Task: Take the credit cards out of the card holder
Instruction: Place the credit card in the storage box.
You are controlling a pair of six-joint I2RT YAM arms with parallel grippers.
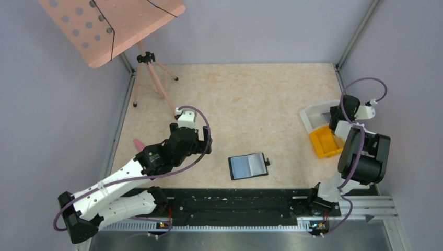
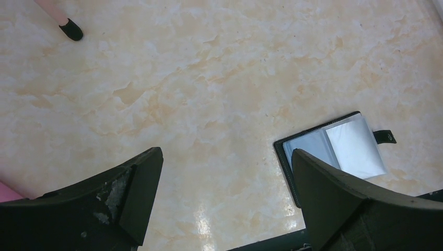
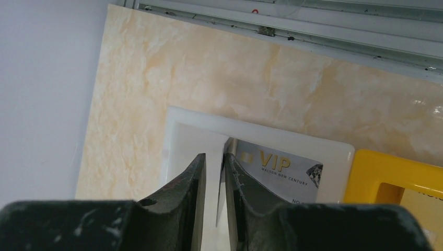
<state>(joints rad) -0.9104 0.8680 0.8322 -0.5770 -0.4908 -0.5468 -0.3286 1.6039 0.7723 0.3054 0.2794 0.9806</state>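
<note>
Card holder (image 1: 248, 166) is lying open at lower centre, long axis left-right, just right of the nearer left tool (image 2: 224, 159), which is gaping wide. Right tool (image 3: 214, 157) is sitting nearly closed, can't tell if holding anything.

Left arm (image 1: 120, 178) and right arm (image 1: 365, 157), both bolted to the black base rail (image 1: 235, 206), have white link shells and black joint housings. The pink panel at upper left has rows of round holes. A purple cable (image 1: 368, 79) loops along each arm. The left gripper (image 2: 225, 157) has black fingers (image 2: 334, 198) with whitish scuffs.
</note>
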